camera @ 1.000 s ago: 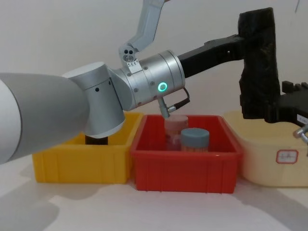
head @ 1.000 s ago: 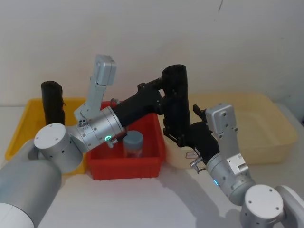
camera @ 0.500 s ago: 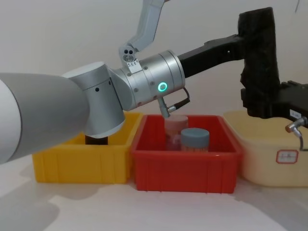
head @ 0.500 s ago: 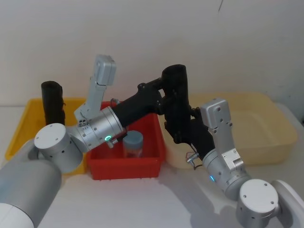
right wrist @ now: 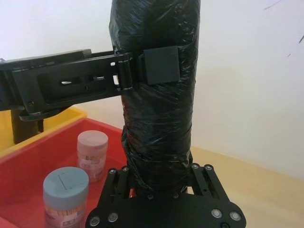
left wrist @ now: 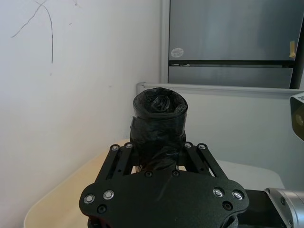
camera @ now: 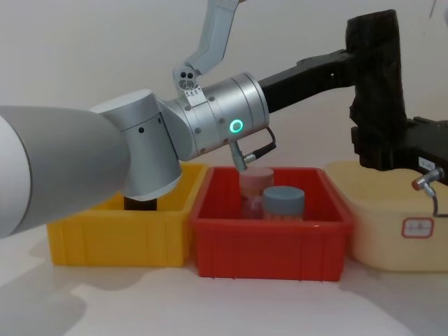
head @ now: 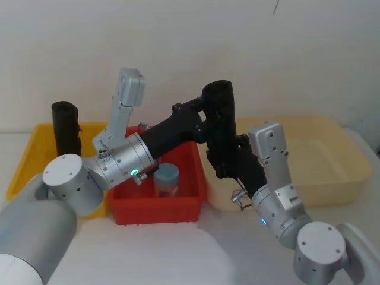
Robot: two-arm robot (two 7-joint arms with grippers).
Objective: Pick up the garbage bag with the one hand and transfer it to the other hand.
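Crinkled garbage bag [head: 219, 148] — upright in left claw [head: 215, 116].

Silver two-arm robot, black left gripper [head: 217, 122] and right gripper [head: 228, 161].
Lights: green ring light [head: 135, 173] left, blue light [head: 262, 222] right; silver screws [left wrist: 108, 194] on the gripper plates.

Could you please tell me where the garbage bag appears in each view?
Head: bag at centre, upright, left gripper clamped high on it, right gripper at its base.
Left wrist: bag mid-picture, seen from its end.
Right wrist: bag mid-picture, a tall column.
Chest: bag upper right.
Shared landmark: the cream tub, below or behind the bag.
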